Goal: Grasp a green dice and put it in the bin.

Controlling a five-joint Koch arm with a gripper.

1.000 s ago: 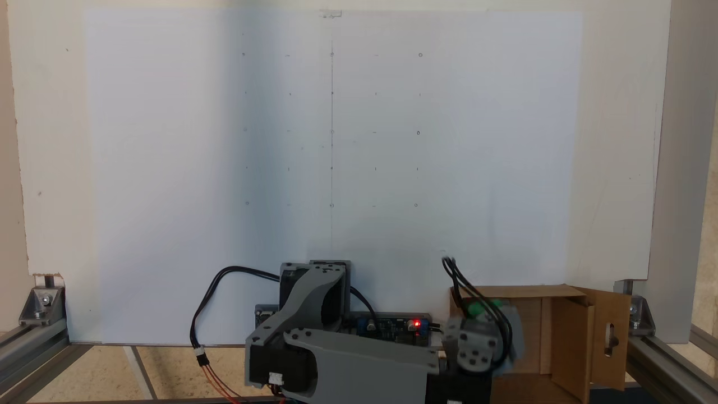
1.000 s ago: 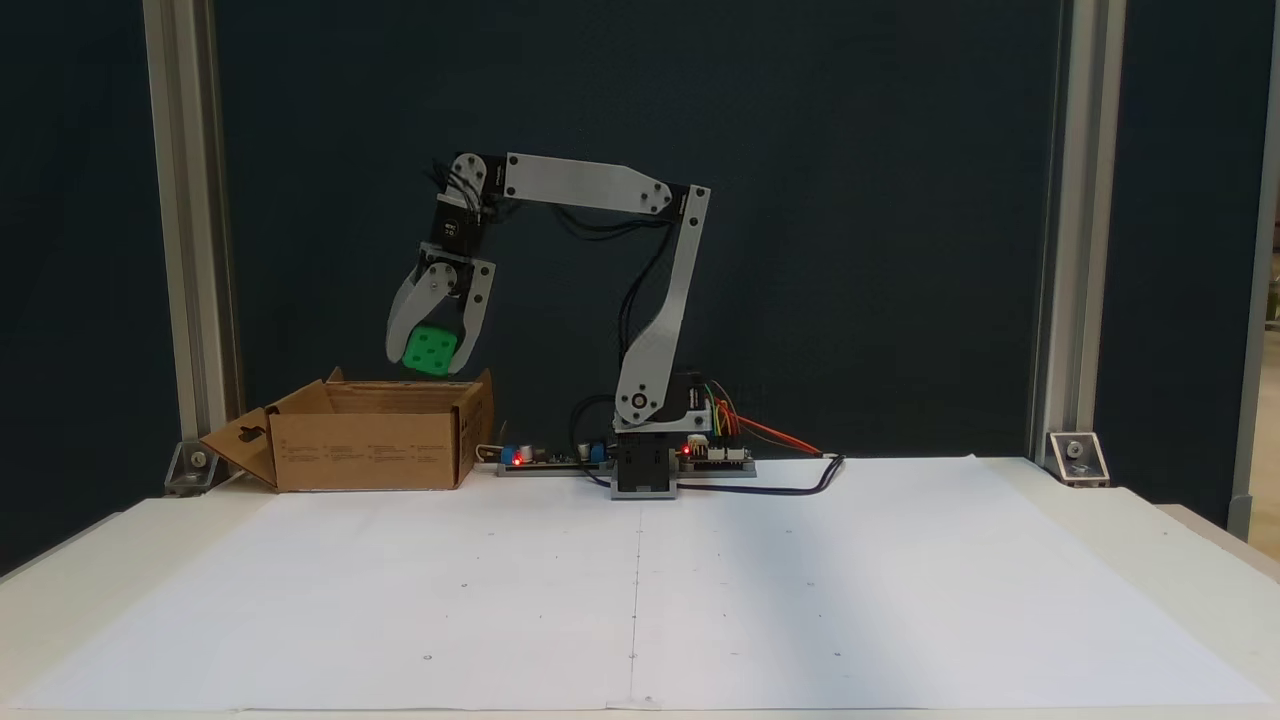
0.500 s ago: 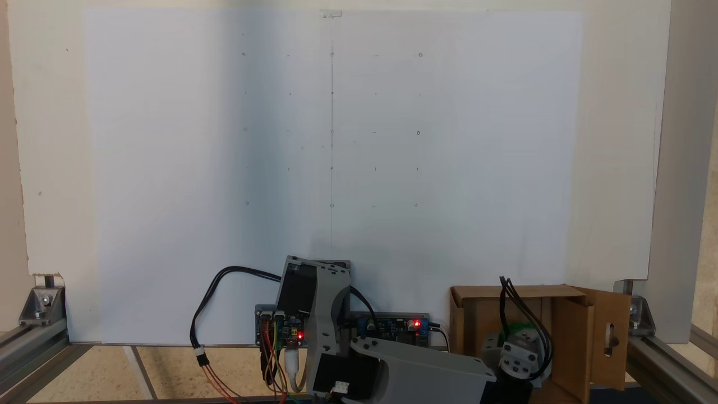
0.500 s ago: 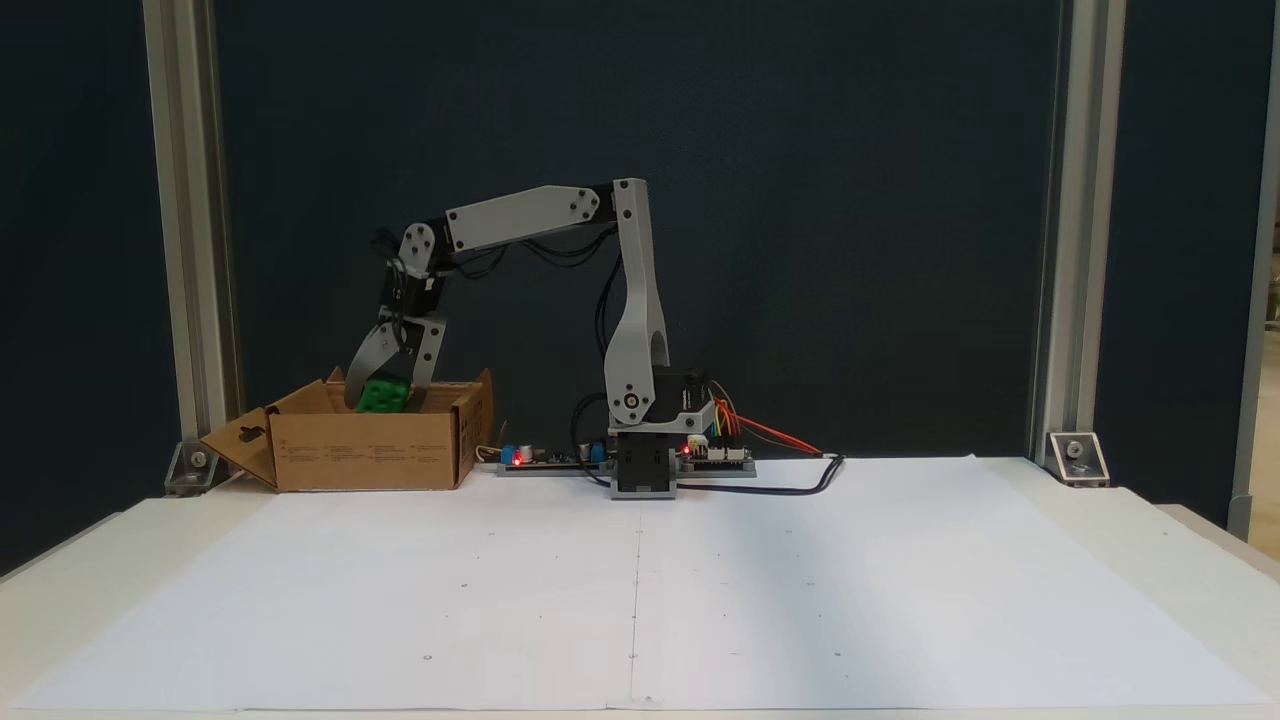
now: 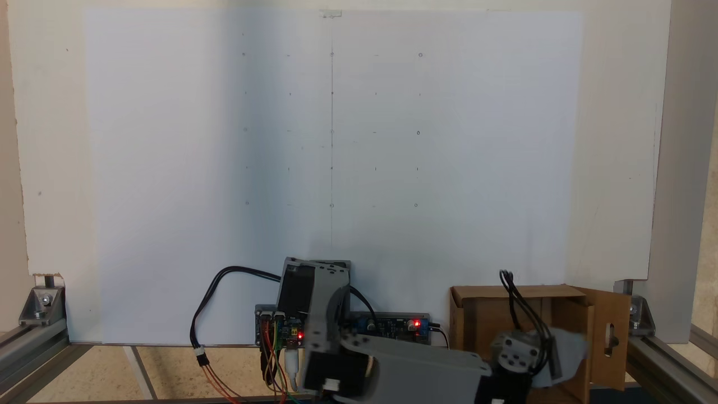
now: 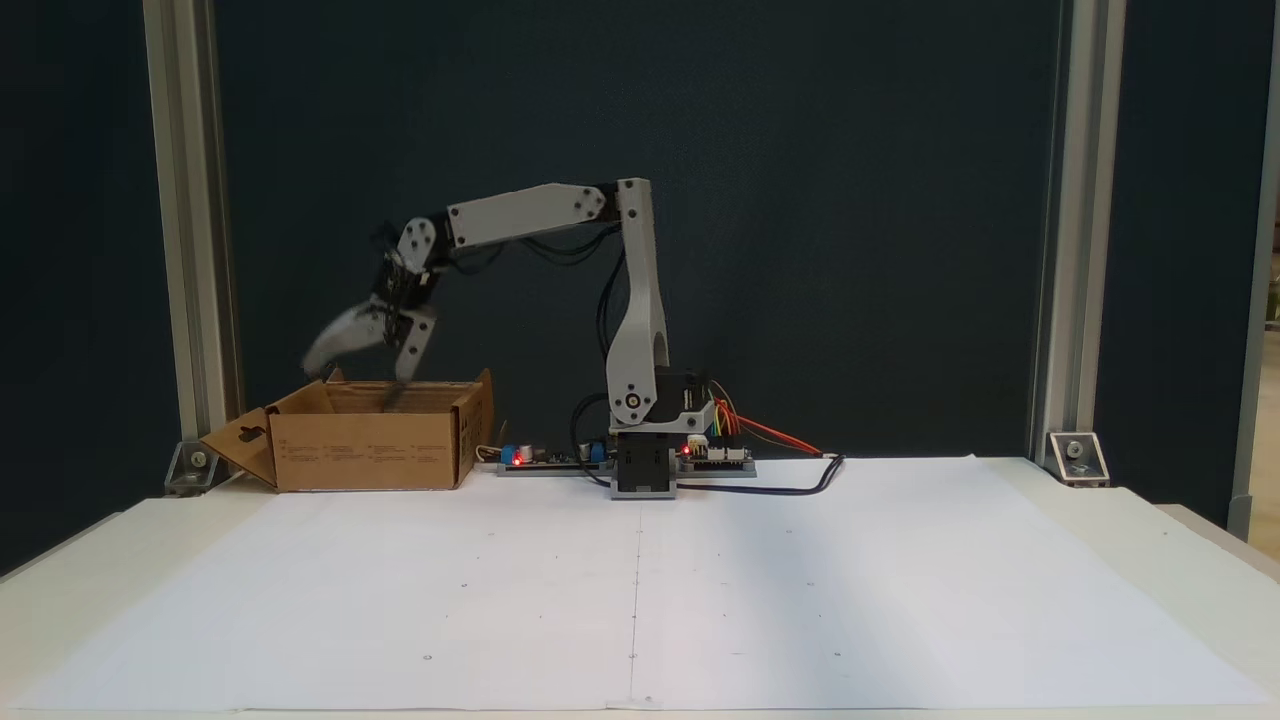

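We take the bin (image 6: 375, 448) as our reference landmark. Half a second ago the gripper (image 6: 360, 385) sat at the rim of the bin, with the green dice clamped between its jaws. Now we see the jaws partly open above the bin opening, blurred by motion, with nothing between them. One jaw points out toward the flapped side of the bin and the other points down toward its opening.

We no longer see the green dice at the gripper or on the white paper sheet (image 6: 640, 590) in front of the bin. We judge that it has dropped inside the bin, where the cardboard walls hide it from the front view and the gripper hides it from the view above; we cannot confirm its resting place.

In a fixed view from above, the wrist (image 5: 519, 353) hangs over the bin (image 5: 566, 292) interior.

We judge the release step done. What remains is withdrawing the arm clear of the bin.
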